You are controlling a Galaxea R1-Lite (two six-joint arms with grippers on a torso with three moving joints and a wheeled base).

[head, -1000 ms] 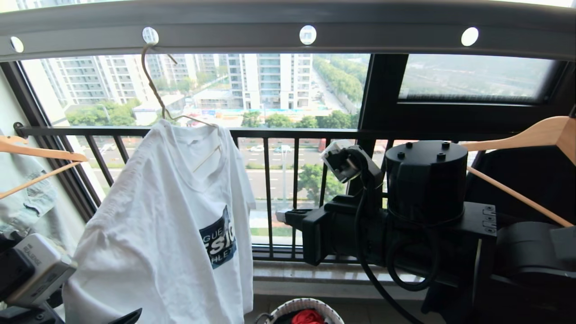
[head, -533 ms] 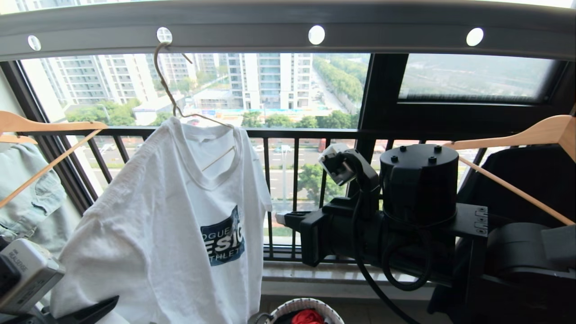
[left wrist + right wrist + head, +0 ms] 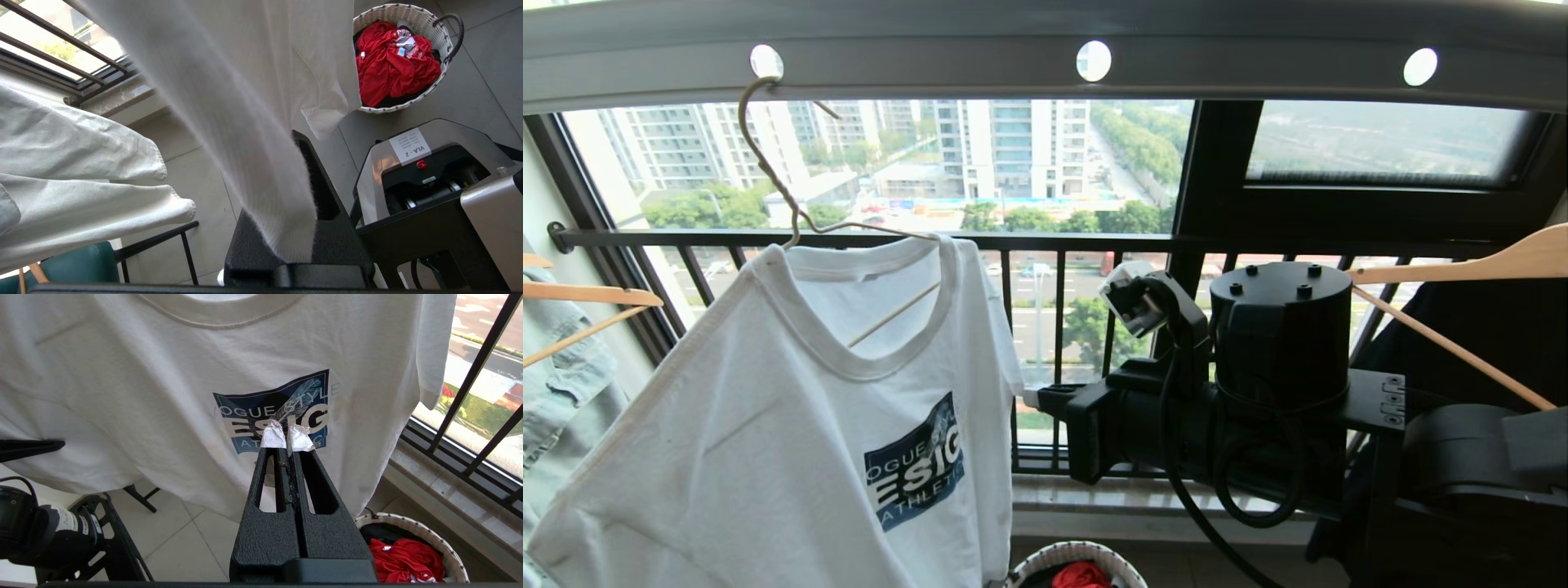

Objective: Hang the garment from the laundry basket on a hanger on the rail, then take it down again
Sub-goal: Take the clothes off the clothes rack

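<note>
Shirt: our white logo-print T-shirt (image 3: 800, 425) hung on the thin cream wire hanger (image 3: 792, 196), below the grey holed rail (image 3: 1045, 73).
Left gripper (image 3: 286, 228): we had it clamped on the shirt's sleeve, ready for pulling it down.
Right gripper (image 3: 287, 437): pinched empty, beside the shirt.

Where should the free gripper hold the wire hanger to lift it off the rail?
Probably on the long twisted neck of the hanger, below the hook, approaching from the robot's right. That part is bare, while the T-shirt covers its shoulders. The hook sits in a hole of the rail, so lift upward.
</note>
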